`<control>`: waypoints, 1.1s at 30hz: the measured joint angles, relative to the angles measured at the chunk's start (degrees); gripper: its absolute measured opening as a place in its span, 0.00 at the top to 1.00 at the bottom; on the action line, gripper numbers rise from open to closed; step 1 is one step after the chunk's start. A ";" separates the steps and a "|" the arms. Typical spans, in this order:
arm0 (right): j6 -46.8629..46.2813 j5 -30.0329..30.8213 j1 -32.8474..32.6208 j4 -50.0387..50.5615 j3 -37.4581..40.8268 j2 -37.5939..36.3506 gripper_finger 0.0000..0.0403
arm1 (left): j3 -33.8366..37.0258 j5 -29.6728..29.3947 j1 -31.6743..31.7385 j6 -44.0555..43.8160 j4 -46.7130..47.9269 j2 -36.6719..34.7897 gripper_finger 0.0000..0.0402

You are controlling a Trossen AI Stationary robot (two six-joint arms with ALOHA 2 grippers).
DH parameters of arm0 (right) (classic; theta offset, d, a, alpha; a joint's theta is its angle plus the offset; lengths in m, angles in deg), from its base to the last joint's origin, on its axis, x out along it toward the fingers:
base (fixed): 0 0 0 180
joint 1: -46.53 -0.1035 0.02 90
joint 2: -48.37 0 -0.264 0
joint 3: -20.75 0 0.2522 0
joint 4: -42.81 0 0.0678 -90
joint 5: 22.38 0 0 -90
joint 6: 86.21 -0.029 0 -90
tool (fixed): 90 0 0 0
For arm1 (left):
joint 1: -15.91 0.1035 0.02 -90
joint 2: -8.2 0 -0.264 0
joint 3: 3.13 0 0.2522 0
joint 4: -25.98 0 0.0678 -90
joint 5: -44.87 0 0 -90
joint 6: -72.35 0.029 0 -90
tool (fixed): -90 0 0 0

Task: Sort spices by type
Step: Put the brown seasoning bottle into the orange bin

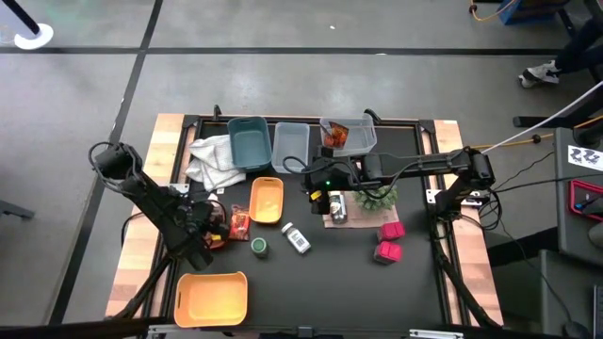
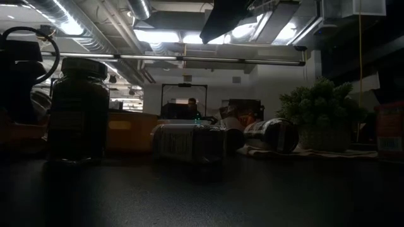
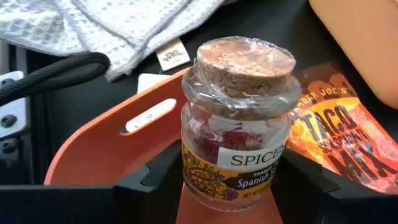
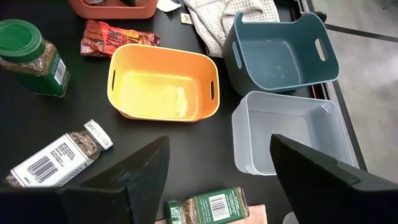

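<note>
A small glass jar (image 3: 235, 140) with a cork stopper and a "Spanish" spice label stands upright between the fingers of my left gripper (image 3: 227, 180), over a red-orange tray (image 3: 106, 146) at the table's left. A red-orange taco packet (image 3: 339, 134) lies beside the tray. My right gripper (image 4: 217, 180) hangs open above the table's middle, holding nothing. Below it a green-labelled jar (image 4: 208, 205) lies on its side. A green-lidded jar (image 1: 258, 247) stands upright, a white labelled bottle (image 1: 297, 238) lies flat, and two magenta boxes (image 1: 388, 240) sit right of centre. My left gripper pinches the jar's lower body (image 3: 186, 168) between its two fingers, one on each side at label height. The fingers slant down toward the tray. The jar stays upright, cork up. Whether its base rests on the tray floor I cannot tell.
A yellow-orange bin (image 4: 163, 84), a teal bin (image 4: 280, 53) and a grey bin (image 4: 289, 134) stand toward the far side, beside a clear bin (image 1: 349, 137). A white towel (image 1: 215, 160) lies at the far left. A spiky plant (image 1: 377, 196) and an orange bin (image 1: 211, 297) also stand here.
</note>
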 joint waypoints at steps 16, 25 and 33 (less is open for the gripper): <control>0.00 0.00 0.00 0.02 0.00 0.02 0.32 | 0.00 0.02 0.00 2.53 -1.36 0.00 0.44; 0.00 0.00 0.02 0.02 0.00 0.02 0.32 | 0.00 0.06 0.00 -0.17 -1.32 -0.98 0.44; 0.00 0.00 0.02 0.03 0.00 0.02 0.32 | -0.02 0.06 -0.07 1.14 -1.05 -6.37 0.44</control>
